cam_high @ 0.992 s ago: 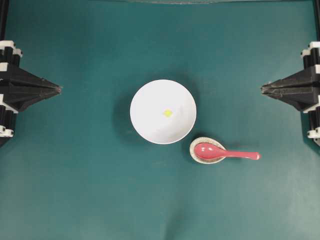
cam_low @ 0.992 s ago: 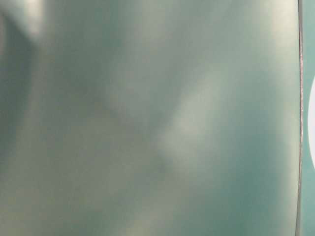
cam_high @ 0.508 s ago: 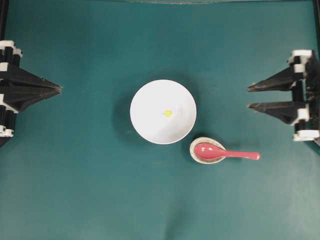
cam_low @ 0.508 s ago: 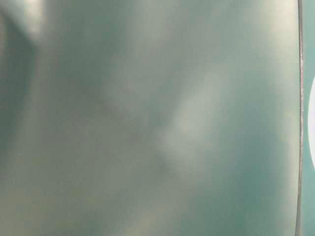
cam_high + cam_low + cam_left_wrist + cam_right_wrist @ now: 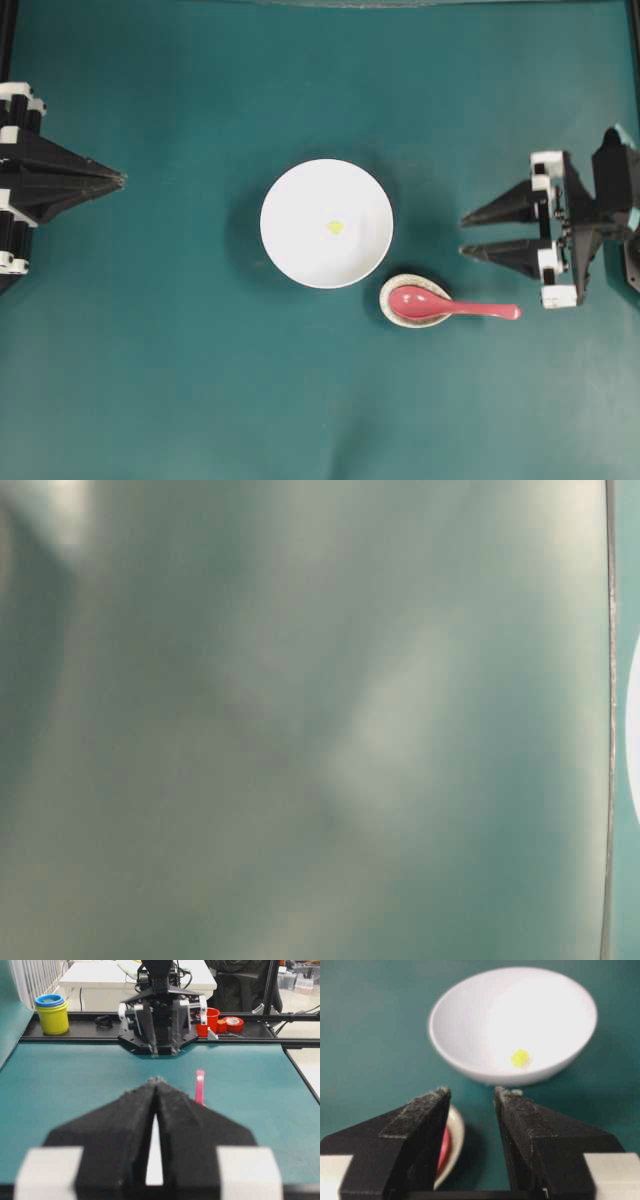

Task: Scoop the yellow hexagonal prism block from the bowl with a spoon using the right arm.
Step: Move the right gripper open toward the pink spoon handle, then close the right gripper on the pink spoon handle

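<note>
Yellow block point(image 5: 336, 226) sits at the bottom of the white bowl point(image 5: 290, 250), untouched. Spoon point(image 5: 450, 305) lies just beside the bowl, scoop in a small rest point(image 5: 392, 290), handle toward the right. Right gripper point(image 5: 465, 232) has spread its jaws wide and advanced toward the spoon handle; nothing held. Pickup not yet begun. Left gripper point(image 5: 122, 179) closed, parked well apart on the bench point(image 5: 200, 400).

A smooth, glossy white round bowl point(image 5: 326, 223) looks ceramic. Right of it, near side, the glossy red-pink spoon point(image 5: 450, 305) catches highlights on a speckled off-white glazed spoon rest point(image 5: 396, 288). The dark teal tabletop point(image 5: 180, 360) reads matt. The right gripper point(image 5: 470, 1097) shows rough, grainy black fingers point(image 5: 420, 1115).
</note>
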